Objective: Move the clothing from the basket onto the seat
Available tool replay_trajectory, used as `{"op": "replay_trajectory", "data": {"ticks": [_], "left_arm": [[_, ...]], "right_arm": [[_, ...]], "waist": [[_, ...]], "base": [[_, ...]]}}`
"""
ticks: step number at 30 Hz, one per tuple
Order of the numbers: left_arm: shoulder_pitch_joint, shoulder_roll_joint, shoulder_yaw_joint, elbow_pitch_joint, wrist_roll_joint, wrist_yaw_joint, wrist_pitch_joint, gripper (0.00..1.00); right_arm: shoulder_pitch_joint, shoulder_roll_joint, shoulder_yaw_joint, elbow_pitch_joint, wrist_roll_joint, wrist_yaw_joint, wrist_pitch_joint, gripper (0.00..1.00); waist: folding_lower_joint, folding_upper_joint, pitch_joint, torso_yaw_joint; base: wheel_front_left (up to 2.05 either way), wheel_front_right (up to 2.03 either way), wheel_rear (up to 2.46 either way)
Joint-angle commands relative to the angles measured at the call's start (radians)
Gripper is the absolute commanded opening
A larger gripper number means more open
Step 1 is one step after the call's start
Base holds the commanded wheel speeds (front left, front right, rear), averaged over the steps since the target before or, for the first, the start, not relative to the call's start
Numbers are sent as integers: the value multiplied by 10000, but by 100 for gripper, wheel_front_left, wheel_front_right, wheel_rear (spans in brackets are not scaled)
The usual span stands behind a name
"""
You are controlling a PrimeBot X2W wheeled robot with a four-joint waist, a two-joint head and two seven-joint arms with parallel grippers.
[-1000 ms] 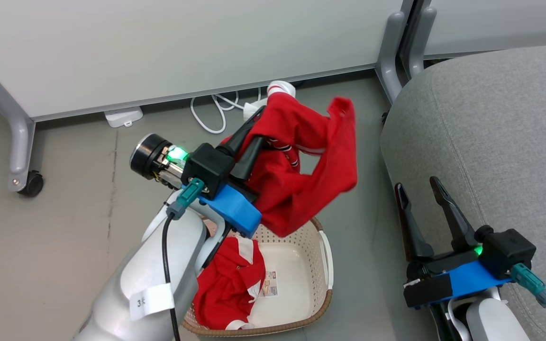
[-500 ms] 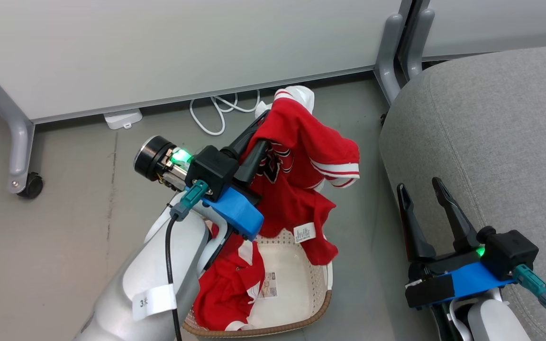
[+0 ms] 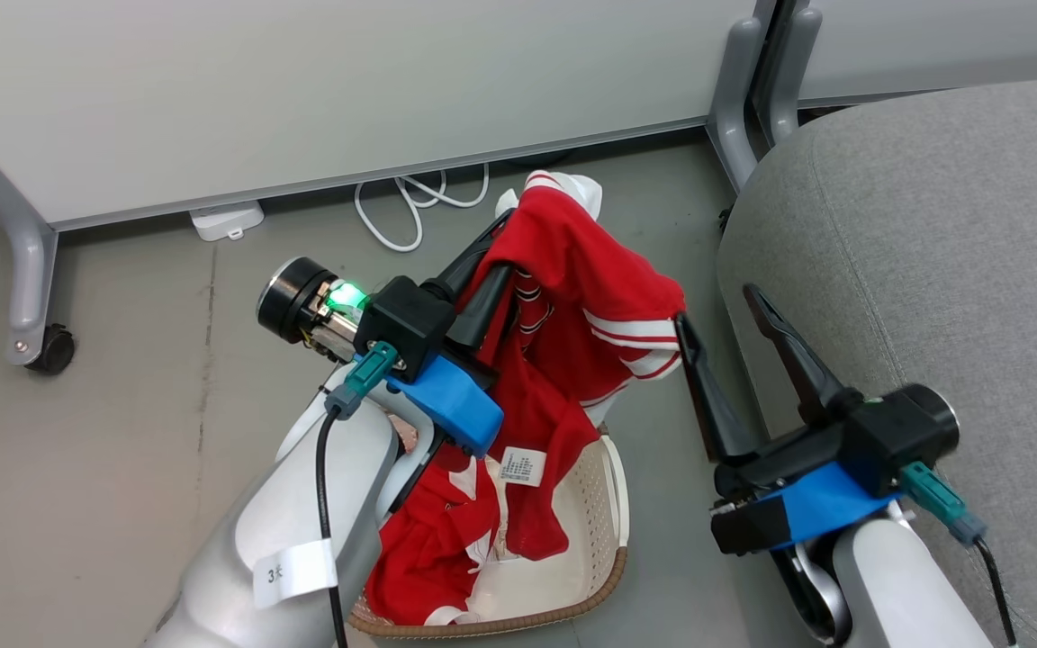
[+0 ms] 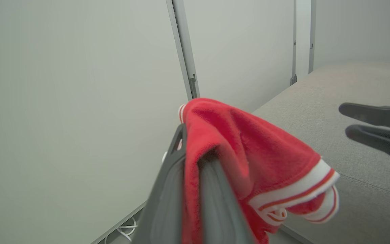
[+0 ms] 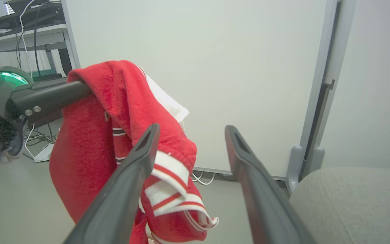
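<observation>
Left gripper [image 3: 496, 252] clamped on red shirt [image 3: 572, 297], draped 12-to-6 above basket [image 3: 613, 504]; second shirt [image 3: 428, 549] inside. Sofa cushion [image 3: 933, 225] at 3 o'clock. Right gripper [image 3: 715, 306], fingers apart, nearer cushion, seemingly just beside striped cuff [image 3: 640, 337].

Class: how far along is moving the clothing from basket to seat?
Done: nothing; the seat shows no clothing. In hand: left gripper shut on one red garment above the basket, right gripper open beside it. Left: placing it, plus the second garment in the basket.
</observation>
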Motion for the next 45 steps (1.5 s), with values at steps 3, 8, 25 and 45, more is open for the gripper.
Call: {"op": "replay_trajectory", "data": {"ticks": [3, 8, 25, 45], "left_arm": [[-175, -56, -33, -7, 24, -21, -48, 0], [-222, -143, -103, -18, 38, -24, -48, 0], [-301, -451, -691, -256, 31, -27, -48, 0], [-442, -472, -1229, -225, -182, -29, -47, 0]], "right_arm": [[-401, -207, 376, 33, -136, 5, -38, 100], [-1054, -609, 1265, 309, -288, 5, -38, 100], [-3170, -1383, 2740, 2585, -1028, 3, -38, 100], [-3527, -1019, 3091, 3345, -413, 3, -38, 0]], "waist": [[0, -1, 18, 28], [0, -1, 50, 113], [0, -1, 207, 578], [0, -1, 347, 637]], "base": [[0, 0, 0], [0, 0, 0], [0, 0, 0], [0, 0, 0]]}}
